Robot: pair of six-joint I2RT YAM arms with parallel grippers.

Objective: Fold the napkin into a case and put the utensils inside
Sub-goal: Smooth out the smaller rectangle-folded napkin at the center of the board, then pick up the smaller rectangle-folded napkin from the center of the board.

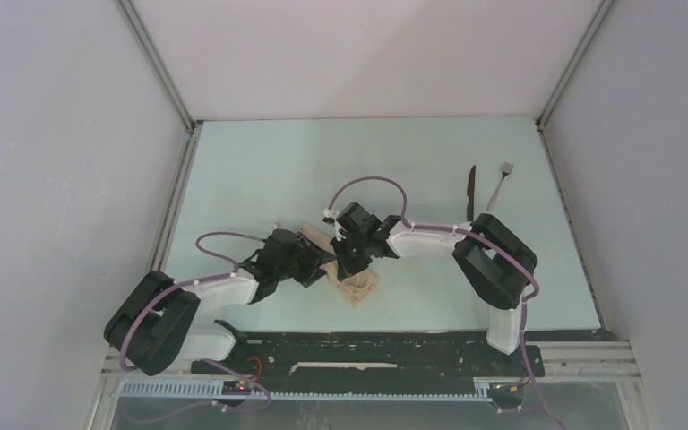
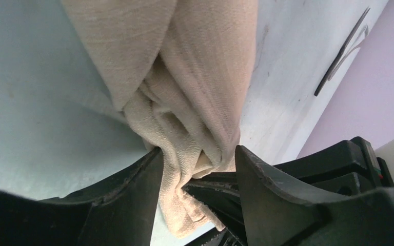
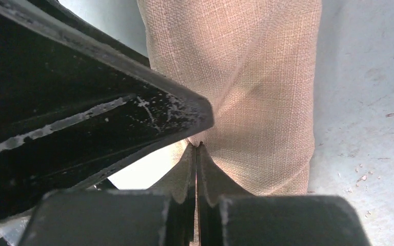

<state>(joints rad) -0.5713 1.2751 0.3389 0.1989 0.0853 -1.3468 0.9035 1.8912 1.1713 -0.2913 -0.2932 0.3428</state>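
— Starting with the napkin (image 1: 356, 285): where do we find it?
— We find it crumpled into a loose bunch on the table (image 1: 260, 179), near the middle and a little toward the near edge, with our two arms meeting over it. It is not folded flat.
— What does the right gripper (image 3: 197, 169) show us?
— We see it clenched on a fold of the cloth. In its wrist view the fabric is pinched thin between the two fingers.
— And the left gripper (image 2: 197, 154)?
— Its jaws stand apart with the bunched cloth between them, brushing both fingers (image 2: 133, 200). Whether they squeeze it, we cannot tell.
— How do the two sit?
— Close together, the left one just beside the right, both at about the middle of the bunch.
— Where do we see the utensils?
— The black knife (image 1: 470, 191) and the grey fork (image 1: 498, 184) lie side by side at the far right of the table. The knife is to the left of the fork, and both are well apart from the napkin and both grippers.
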